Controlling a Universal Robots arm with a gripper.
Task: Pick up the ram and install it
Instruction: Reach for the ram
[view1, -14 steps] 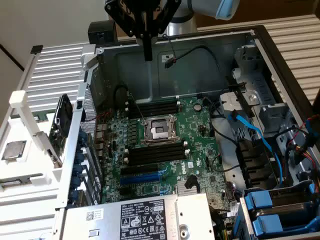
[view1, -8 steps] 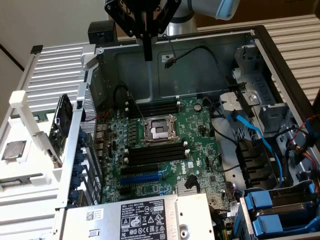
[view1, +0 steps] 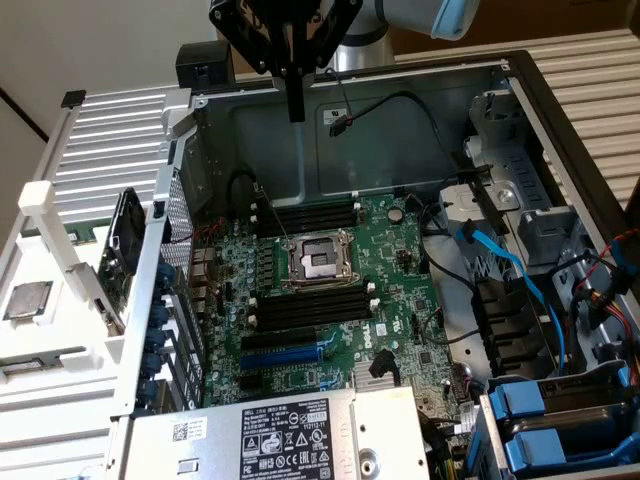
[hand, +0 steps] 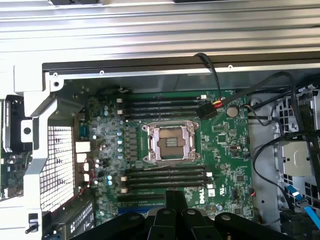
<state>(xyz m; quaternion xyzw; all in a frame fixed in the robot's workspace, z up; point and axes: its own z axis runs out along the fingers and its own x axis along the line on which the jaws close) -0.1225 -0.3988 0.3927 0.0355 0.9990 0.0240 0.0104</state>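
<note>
My gripper (view1: 295, 105) hangs above the open computer case, over its rear wall, with its black fingers pressed together and nothing between them. In the wrist view the gripper (hand: 175, 199) points at the green motherboard (hand: 225, 150) below. The long black memory slots (view1: 310, 212) (view1: 305, 305) lie on both sides of the CPU socket (view1: 320, 262), and all look empty; the wrist view shows them too (hand: 162, 107) (hand: 165, 177). A thin green strip (view1: 62, 233), possibly the ram, lies in the white rack outside the case on the exterior view's left.
A black cable with a connector (view1: 340, 122) hangs from the case wall close to the fingers. Blue and black cables (view1: 510, 270) crowd the exterior view's right. The power supply (view1: 290, 435) covers the near end. A loose chip (view1: 27, 300) rests on the white rack (view1: 45, 200).
</note>
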